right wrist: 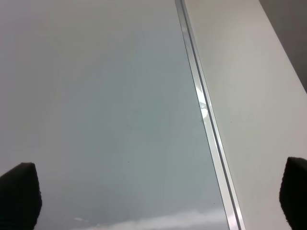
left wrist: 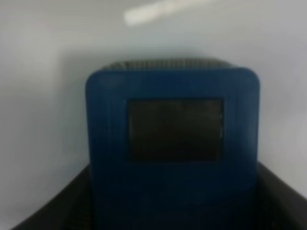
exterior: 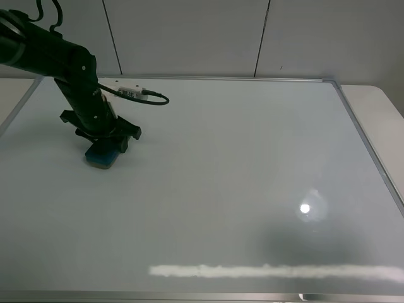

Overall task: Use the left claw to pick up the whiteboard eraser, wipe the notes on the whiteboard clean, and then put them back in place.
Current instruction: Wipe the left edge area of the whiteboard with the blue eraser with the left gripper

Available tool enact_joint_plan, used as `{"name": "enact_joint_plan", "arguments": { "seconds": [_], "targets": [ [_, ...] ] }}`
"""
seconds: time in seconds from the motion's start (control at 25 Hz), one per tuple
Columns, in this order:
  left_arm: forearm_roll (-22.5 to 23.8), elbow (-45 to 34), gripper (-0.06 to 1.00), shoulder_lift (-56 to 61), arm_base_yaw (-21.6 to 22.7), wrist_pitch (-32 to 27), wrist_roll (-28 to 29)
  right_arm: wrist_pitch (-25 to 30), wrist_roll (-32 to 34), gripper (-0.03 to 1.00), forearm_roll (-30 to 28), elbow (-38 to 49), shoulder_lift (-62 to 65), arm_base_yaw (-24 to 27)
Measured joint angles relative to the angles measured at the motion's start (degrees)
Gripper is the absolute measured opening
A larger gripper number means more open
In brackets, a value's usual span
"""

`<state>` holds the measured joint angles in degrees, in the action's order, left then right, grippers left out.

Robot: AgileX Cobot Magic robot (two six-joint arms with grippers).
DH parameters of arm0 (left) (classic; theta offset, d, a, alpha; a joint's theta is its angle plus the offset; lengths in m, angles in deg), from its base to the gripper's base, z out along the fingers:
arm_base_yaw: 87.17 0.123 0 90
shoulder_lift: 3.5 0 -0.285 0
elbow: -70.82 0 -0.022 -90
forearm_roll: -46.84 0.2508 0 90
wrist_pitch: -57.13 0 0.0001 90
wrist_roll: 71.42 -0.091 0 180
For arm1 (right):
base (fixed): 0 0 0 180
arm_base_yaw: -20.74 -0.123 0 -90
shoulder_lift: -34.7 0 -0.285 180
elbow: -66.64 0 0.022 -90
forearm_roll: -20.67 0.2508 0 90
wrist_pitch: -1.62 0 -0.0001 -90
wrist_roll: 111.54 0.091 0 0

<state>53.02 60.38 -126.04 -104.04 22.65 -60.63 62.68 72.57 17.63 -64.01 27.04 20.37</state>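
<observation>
Left wrist: eraser [left wrist: 172, 143] lengthwise along pincer [left wrist: 171, 213]

nothing readable; marks on the white box [exterior: 128, 89] are illegible.

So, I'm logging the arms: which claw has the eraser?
The left claw: it grips the blue eraser on the whiteboard. The right claw is open and empty.

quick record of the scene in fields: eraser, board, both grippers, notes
eraser: flat on the whiteboard, near its left side
left gripper: down over the eraser, fingers on either side; grip unclear
right gripper: open, over the whiteboard's edge
notes: none visible
glare: white streak along the near edge
</observation>
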Motion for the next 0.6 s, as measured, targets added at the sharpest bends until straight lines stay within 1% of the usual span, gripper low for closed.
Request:
{"name": "enact_joint_plan", "arguments": {
  "seconds": [0.16,0.4,0.6],
  "targets": [
    [0.29,-2.74,0.54,3.47,4.22,-2.74,0.00,0.00,0.00,0.99,0.00,0.00,0.00,0.00],
    [0.31,-6.78,0.54,8.82,10.93,-0.78,0.05,0.00,0.00,0.99,0.00,0.00,0.00,0.00],
    [-0.02,-6.78,0.54,9.69,13.61,0.29,0.24,0.00,0.00,0.99,0.00,0.00,0.00,0.00]
  ]
}}
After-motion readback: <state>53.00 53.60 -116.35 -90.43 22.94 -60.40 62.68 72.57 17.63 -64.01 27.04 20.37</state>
